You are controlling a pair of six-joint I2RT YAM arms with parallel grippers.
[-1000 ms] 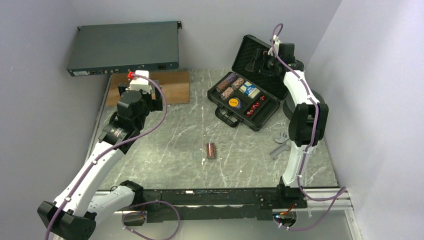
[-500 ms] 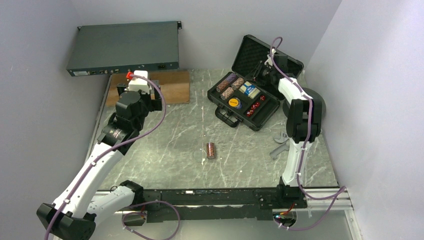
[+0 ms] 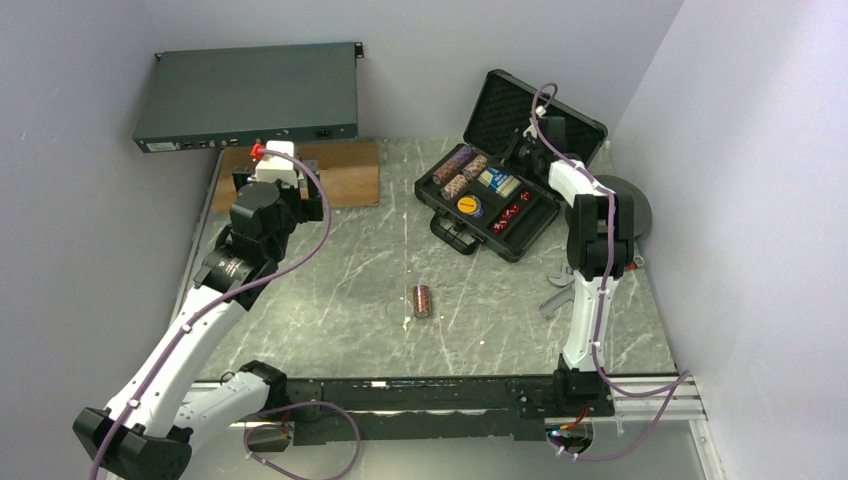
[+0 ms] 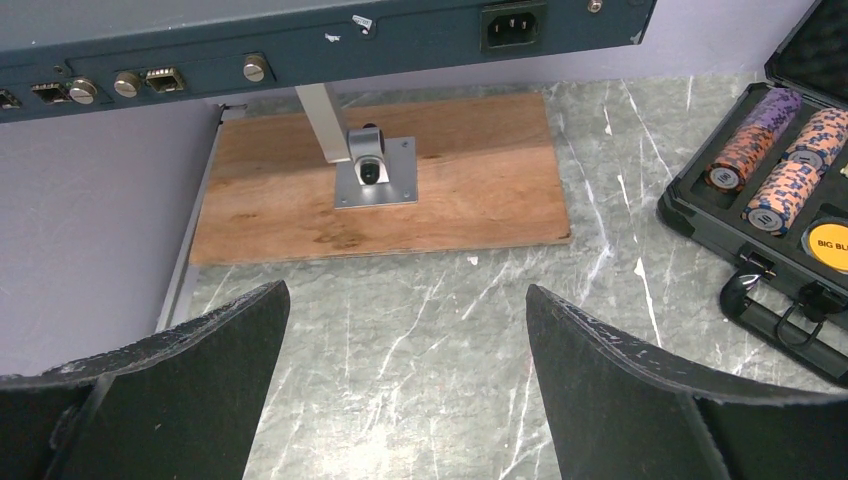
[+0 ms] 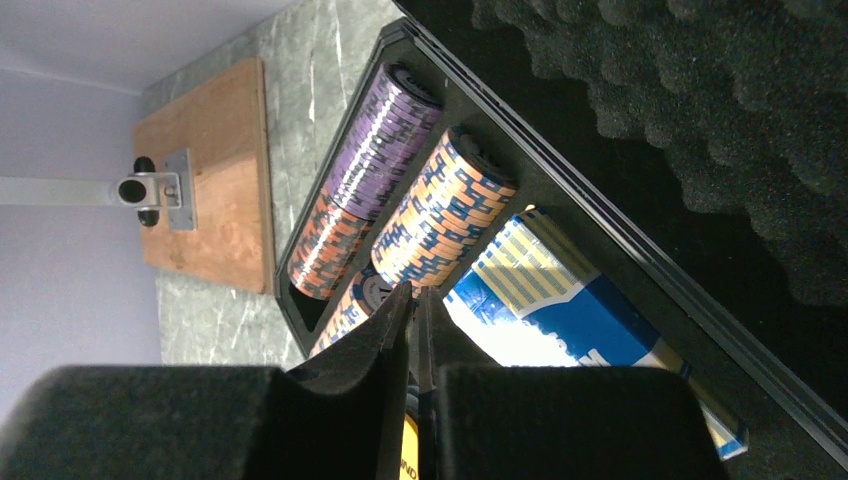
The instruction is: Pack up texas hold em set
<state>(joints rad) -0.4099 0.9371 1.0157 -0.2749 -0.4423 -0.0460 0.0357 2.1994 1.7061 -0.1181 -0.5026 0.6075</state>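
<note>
- Right hand (image 5: 412, 300) sits low over the far part of the open case (image 3: 520, 245). Its fingers are pinched together with only a sliver between them, and I see nothing caught in that sliver.
- Just past its fingertips, my wrist view shows the chip rolls (image 5: 385, 150) lying in their slots, with the blue-and-white card box (image 5: 560, 320) right beside them.
- Nearer in the case I make out a yellow button (image 3: 468, 205) and red dice (image 3: 510, 215). The foam-lined lid (image 3: 500, 100) stands up along the far side.
- One loose chip roll (image 3: 422, 300) lies on its side on the surface (image 3: 330, 260), well apart from the case, nearer and to its left.
- Left hand (image 4: 405, 292) hangs at the far left, spread wide with nothing between its fingers. It faces a wooden board (image 4: 400, 210) under a grey electronics box (image 3: 250, 95).
</note>
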